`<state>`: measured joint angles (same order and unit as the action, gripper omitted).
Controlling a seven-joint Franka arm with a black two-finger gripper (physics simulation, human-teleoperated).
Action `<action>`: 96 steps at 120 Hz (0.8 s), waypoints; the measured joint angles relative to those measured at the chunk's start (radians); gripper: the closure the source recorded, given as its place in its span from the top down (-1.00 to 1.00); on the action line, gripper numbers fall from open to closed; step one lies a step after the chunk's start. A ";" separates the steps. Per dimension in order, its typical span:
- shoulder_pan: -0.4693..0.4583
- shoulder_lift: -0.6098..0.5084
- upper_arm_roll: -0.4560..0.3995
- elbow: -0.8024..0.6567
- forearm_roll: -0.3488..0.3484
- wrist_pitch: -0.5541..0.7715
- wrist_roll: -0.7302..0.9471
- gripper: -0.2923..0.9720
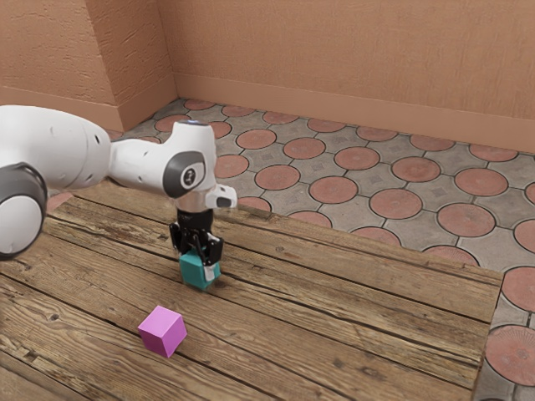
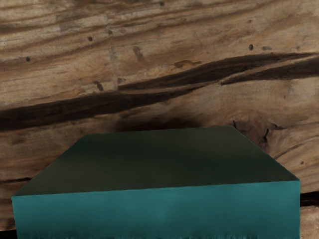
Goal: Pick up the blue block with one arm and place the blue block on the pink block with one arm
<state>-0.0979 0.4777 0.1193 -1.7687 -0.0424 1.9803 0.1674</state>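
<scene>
The blue block (image 1: 199,272), teal in colour, sits on the wooden table (image 1: 334,317) near its middle. My gripper (image 1: 200,253) comes straight down over the block, with one black finger on each of two opposite sides, pressed against its upper part; it is shut on the block. In the wrist view the blue block (image 2: 159,189) looms large just under the hand, casting a dark shadow on the planks behind it. The pink block (image 1: 162,330) rests on the table nearer the front edge, a short way toward the exterior view's left of the blue block.
The table's far edge (image 1: 351,238) runs diagonally behind the gripper, with tiled floor (image 1: 376,167) beyond. Bare planks stretch toward the exterior view's right up to the table's end (image 1: 489,334). My white arm (image 1: 75,159) reaches in from the left.
</scene>
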 joint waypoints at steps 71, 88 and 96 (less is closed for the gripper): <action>-0.009 -0.462 -0.061 -0.451 0.089 0.098 -0.070 -0.07; -0.011 -0.542 -0.059 -0.564 0.100 0.181 -0.089 -0.07; -0.009 -0.580 -0.062 -0.615 0.104 0.215 -0.098 -0.07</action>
<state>-0.1068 -0.1026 0.0571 -2.3838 0.0611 2.1951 0.0693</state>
